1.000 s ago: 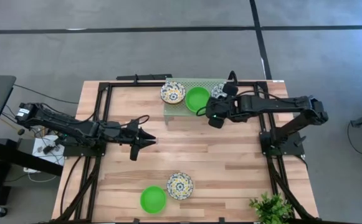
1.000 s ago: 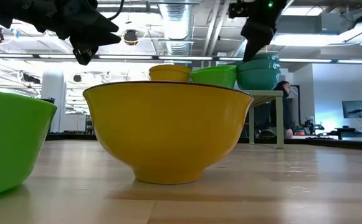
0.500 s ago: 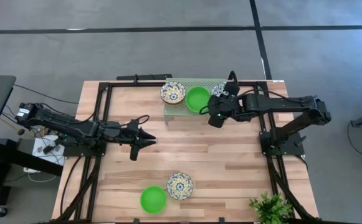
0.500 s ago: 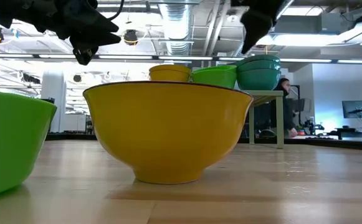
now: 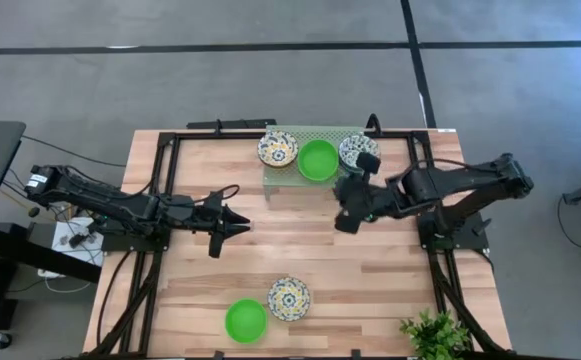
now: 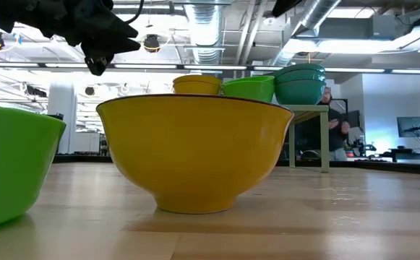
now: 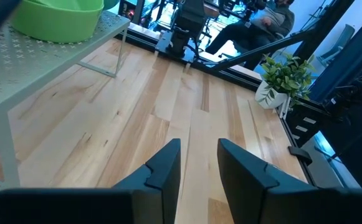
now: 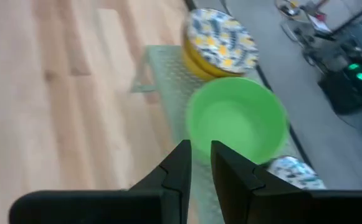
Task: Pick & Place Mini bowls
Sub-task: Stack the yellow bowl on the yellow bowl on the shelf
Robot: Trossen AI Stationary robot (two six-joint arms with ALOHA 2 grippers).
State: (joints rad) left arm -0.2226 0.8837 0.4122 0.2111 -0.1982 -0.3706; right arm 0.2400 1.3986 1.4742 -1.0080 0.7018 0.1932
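- a pale green perforated metal rack [image 5: 282,170] stands at the upper middle of the light wooden worktop [image 5: 310,255] in the high view.
- three mini bowls sit in a row on the rack: a white patterned round bowl with a yellow centre [image 5: 277,148] on the left, a plain bright green round bowl [image 5: 318,159] in the middle, and a white blue-patterned round bowl [image 5: 358,151] on the right.
- two more sit at the lower middle of the frame, touching or nearly so: a plain bright green bowl [image 5: 245,320] and, to its right, a white patterned bowl with a yellow centre [image 5: 289,298].
- the right gripper [image 5: 343,212] hangs just below the rack's right end, right of centre; its fingers [image 8: 176,163] stand a narrow gap apart and hold nothing.
- the left gripper [image 5: 238,226] waits left of centre over bare worktop, its fingers [image 7: 168,163] slightly parted and empty.
- a leafy green potted plant [image 5: 433,334] stands at the lower right corner of the worktop.
- in the low view a person [image 6: 334,133] shows in the room behind, right of centre.
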